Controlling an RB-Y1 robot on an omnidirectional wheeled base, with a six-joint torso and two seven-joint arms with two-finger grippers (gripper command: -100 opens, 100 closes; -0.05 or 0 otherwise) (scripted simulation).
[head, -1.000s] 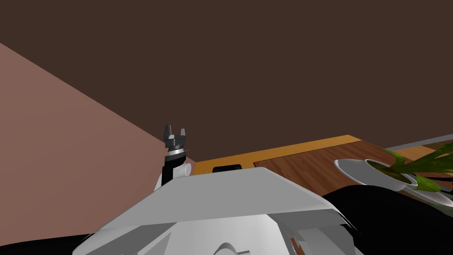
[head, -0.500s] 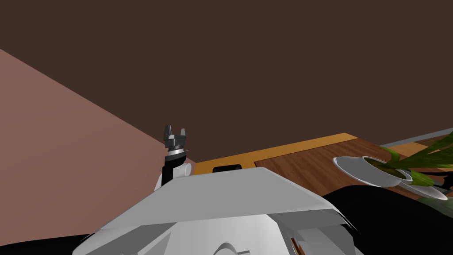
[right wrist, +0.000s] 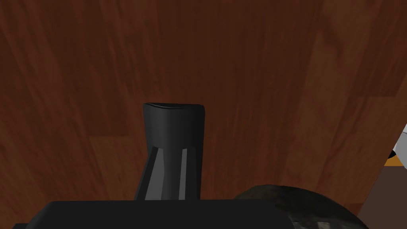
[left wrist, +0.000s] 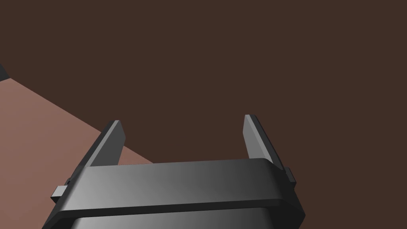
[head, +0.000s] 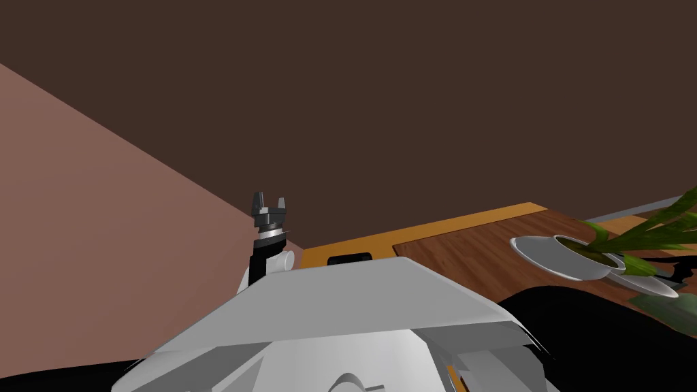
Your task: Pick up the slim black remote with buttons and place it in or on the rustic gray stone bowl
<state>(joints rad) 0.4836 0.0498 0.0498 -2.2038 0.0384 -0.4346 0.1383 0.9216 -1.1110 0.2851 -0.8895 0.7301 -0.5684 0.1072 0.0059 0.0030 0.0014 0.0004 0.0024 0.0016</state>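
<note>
In the right wrist view, my right gripper (right wrist: 170,167) is shut on the slim black remote (right wrist: 173,121), whose end sticks out past the fingertips (right wrist: 184,171). It hangs over a dark wooden tabletop (right wrist: 198,59). The rim of a rough, dark grey stone bowl (right wrist: 302,206) shows beside the gripper's body, close to the remote. My left gripper (head: 269,202) is raised at my left side and stands open (left wrist: 183,133) with nothing between its fingers.
The wooden table (head: 469,248) with an orange edge (head: 422,231) runs off to the right. A white pot (head: 578,258) on a saucer holds a green plant (head: 646,231) at the table's right end. Brown walls stand ahead and to the left.
My head view has turned a little: the pot and plant have slid left and up in the picture. The left arm has kept its pose.
</note>
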